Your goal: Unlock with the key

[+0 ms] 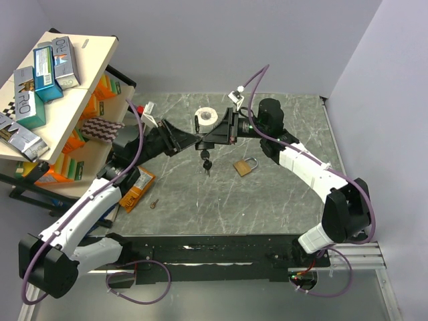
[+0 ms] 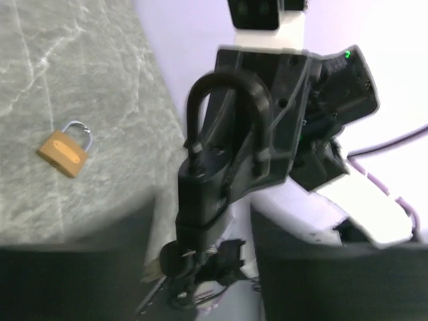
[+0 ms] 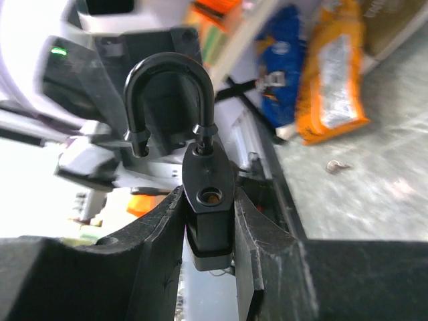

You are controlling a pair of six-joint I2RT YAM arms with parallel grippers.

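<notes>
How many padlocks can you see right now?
2. A black padlock is held in the right end effector; a brass padlock lies on the table. More could be hidden behind the arms.

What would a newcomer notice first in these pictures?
A black padlock, shackle open, is held in mid-air over the middle of the table, the right gripper clamped on its body. The key bunch dangles beneath it, and a brass padlock lies on the table close by.
</notes>
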